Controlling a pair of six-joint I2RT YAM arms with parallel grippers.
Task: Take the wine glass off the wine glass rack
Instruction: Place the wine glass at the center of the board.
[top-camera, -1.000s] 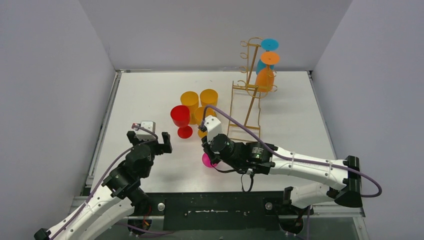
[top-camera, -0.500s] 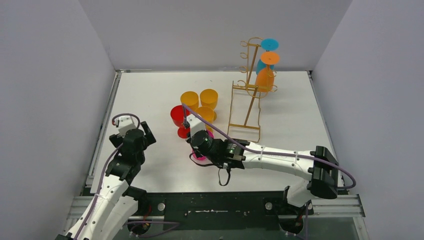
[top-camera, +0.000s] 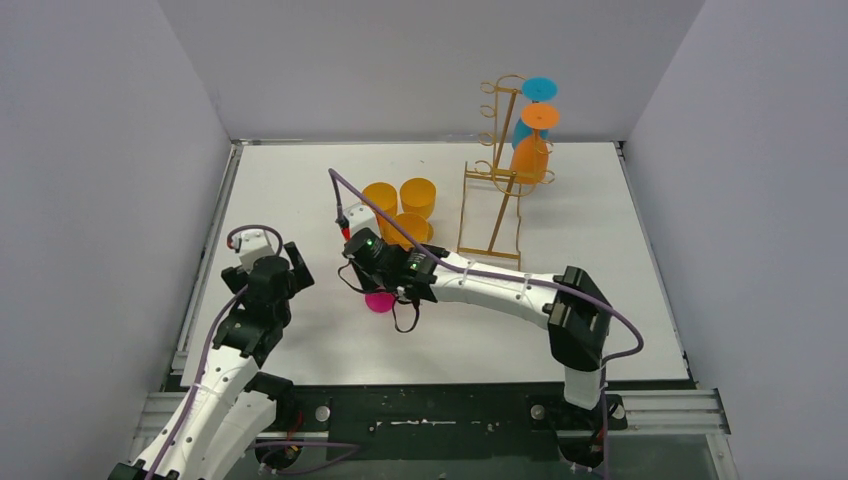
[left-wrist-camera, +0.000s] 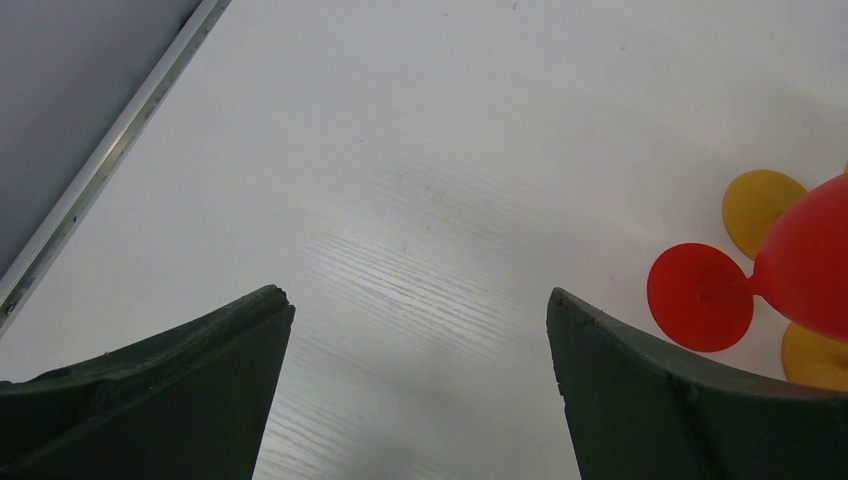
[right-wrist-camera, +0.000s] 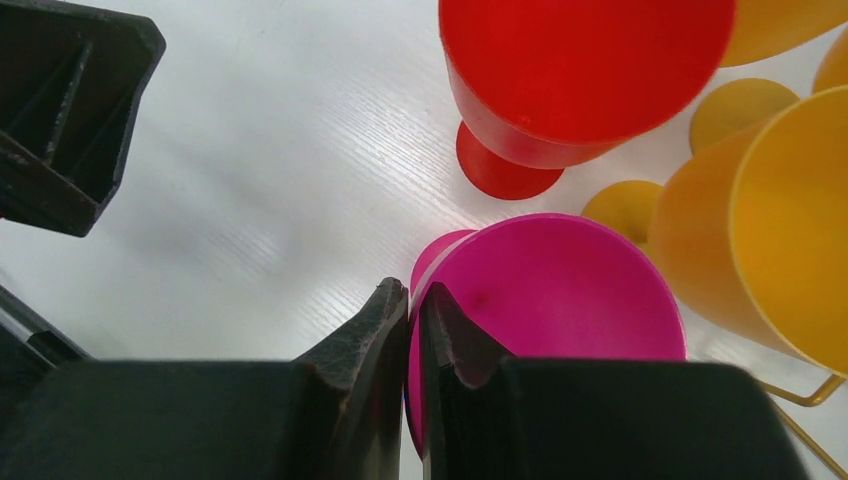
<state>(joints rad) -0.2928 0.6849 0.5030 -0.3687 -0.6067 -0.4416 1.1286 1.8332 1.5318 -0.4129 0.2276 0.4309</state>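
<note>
So the rack (top-camera: 497, 172) stands at the far right of the surface (top-camera: 300, 180), with two glasses (top-camera: 530, 155) hanging upside down on its far side. Left of it, about mid-surface, there's a bunch of upright glasses (top-camera: 405, 205) packed close together. The right tool (right-wrist-camera: 412, 290) sits just in front of that bunch, clamped on the near rim of a single glass (right-wrist-camera: 560, 300). The left tool (left-wrist-camera: 415, 295) is further left, near the surface's left edge.

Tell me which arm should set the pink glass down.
Right. The right gripper is shut on the pink glass at its rim, next to the red glass. The left gripper is open and empty, off to the side.
</note>
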